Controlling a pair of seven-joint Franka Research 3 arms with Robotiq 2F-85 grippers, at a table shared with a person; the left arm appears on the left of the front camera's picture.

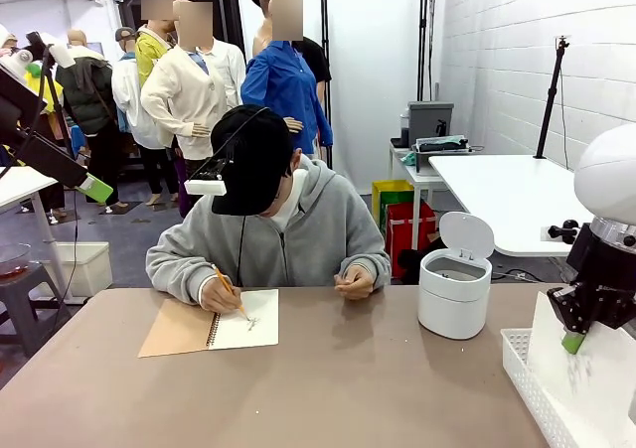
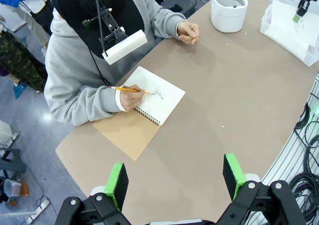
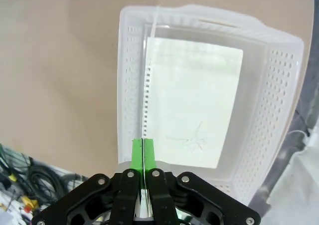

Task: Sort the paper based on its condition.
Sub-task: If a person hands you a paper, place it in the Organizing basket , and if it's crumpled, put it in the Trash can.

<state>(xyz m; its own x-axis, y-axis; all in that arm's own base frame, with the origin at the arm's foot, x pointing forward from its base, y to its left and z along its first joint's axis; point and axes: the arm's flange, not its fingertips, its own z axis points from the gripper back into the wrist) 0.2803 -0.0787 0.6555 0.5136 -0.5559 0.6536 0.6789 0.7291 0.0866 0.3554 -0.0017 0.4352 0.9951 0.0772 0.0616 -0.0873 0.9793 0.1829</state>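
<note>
The right gripper (image 3: 143,152) has its jaws pressed together on the perforated edge of a flat sheet of paper (image 3: 192,103), which hangs down into the white perforated basket (image 3: 271,90) at the centre of the right wrist view. In the front view that gripper (image 1: 573,342) sits at the lower right, above the basket (image 1: 527,383), the sheet draped beneath it. The left gripper (image 2: 174,177) hovers at the bottom of its own view with jaws wide apart and nothing between them, high over the counter (image 2: 224,95).

Toward the upper left of the left wrist view, a person's hand (image 2: 130,96) draws with a pencil (image 2: 130,90) in an open spiral notebook (image 2: 144,110). A small white bin (image 1: 455,287) with its lid up stands right of centre in the front view.

The risk, as I judge it: the grip is only on a thin margin, so the sheet could tear along the perforations or slip free crooked. Released too high, it may catch the basket rim and fold, spoiling a smooth sheet.
</note>
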